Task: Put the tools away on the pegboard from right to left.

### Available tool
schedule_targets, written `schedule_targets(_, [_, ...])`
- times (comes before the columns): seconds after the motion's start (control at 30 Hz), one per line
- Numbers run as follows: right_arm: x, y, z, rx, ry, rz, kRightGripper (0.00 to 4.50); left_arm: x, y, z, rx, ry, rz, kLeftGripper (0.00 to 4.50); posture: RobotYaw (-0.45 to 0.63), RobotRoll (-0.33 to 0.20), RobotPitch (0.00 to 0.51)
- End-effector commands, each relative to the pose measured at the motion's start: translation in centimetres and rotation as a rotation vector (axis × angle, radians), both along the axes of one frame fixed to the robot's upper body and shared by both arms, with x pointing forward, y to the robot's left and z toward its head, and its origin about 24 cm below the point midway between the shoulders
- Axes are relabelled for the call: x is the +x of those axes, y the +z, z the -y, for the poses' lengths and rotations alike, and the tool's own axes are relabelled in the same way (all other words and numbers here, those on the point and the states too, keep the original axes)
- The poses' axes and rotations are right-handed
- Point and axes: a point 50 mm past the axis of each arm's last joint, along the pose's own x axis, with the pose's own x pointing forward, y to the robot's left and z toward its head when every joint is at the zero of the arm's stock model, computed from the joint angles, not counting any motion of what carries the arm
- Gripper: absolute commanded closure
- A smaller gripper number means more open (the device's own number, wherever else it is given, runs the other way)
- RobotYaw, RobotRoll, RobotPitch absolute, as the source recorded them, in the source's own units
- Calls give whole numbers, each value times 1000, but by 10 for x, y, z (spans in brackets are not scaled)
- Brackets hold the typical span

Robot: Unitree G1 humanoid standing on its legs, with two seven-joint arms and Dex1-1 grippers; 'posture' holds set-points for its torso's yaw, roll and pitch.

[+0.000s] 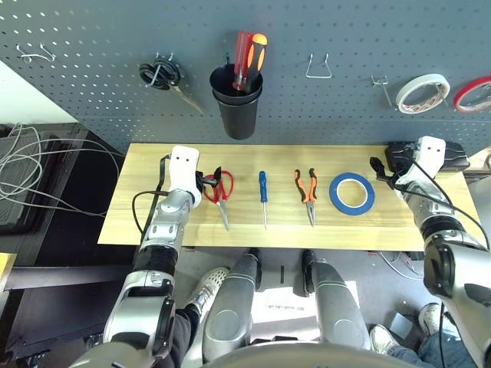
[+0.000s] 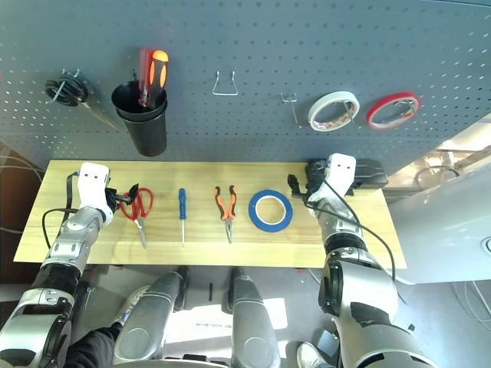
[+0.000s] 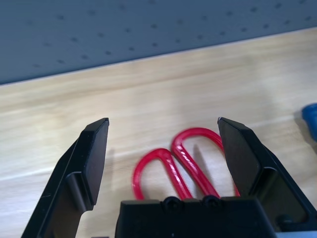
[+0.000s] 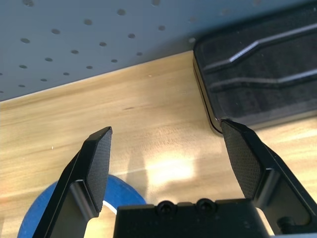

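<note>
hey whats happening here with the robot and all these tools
A two-armed robot is at a light wooden table below a dark blue-grey pegboard. Four tools lie in a row, none picked up yet: red-handled scissors, a small blue-handled screwdriver, orange-and-black-handled pliers and a blue tape roll. The open left gripper sits by the scissors' handles; the open right gripper sits just right of the tape roll.
</note>
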Motion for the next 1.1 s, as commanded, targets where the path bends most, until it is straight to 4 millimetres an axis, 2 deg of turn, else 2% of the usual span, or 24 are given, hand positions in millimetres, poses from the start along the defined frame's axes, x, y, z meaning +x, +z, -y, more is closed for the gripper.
schedule_targets(0.03, [-9,-9,8,8,-24,-34,0,-5,-11,0,-1,-1,-53,22,71,0,318])
schedule_targets(0.13, [-10,-5,12,-14,-12,-19,0,-3,-11,-2,4,-5,-56,22,65,0,313])
schedule_targets(0.23, [-8,7,17,-14,26,-20,0,3,9,5,-40,-58,12,22,56,0,300])
schedule_targets(0.43, [-9,2,4,12,140,-223,0,4,27,37,5,-413,37,22,40,0,245])
schedule_targets(0.53, [-10,3,0,8,156,-272,0,3,31,47,35,-504,40,22,40,0,245])
schedule_targets(0.57, [-9,0,-5,0,159,-300,0,4,32,55,79,-585,30,22,44,0,215])
schedule_targets(0.77, [-6,-17,-25,-68,194,-413,0,5,29,82,164,-836,-33,22,63,0,208])
schedule_targets(0.9, [-6,-26,-37,-109,233,-456,0,7,16,89,207,-874,-91,22,72,0,214])
schedule_targets(1.1, [-11,-38,-37,-160,203,-512,0,5,8,99,207,-913,-124,22,75,0,235])
